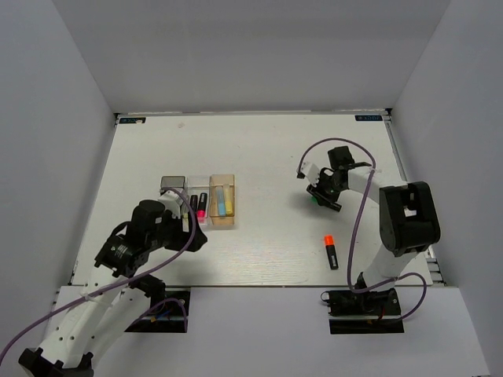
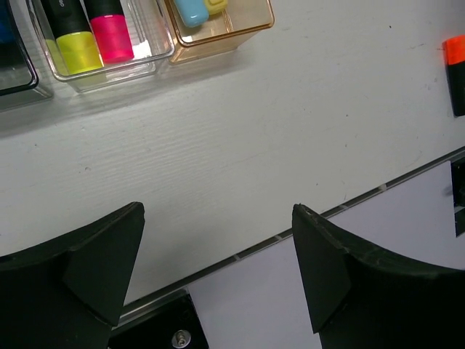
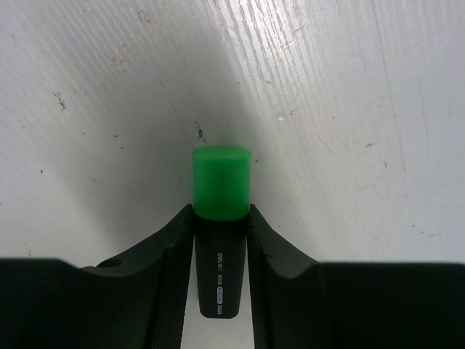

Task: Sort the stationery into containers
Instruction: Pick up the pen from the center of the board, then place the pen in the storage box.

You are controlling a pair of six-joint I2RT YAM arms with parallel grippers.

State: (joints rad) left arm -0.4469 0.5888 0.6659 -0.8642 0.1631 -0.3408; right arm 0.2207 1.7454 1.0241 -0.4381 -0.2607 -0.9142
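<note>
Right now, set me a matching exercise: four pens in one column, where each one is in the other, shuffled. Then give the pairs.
Column one
1. green highlighter
2. orange highlighter
3. pink highlighter
4. blue marker

Column two
A. in the tan tray
B. loose on the table
C. clamped in the right hand
D. in the clear tray

Pairs: 1-C; 2-B; 3-D; 4-A
</note>
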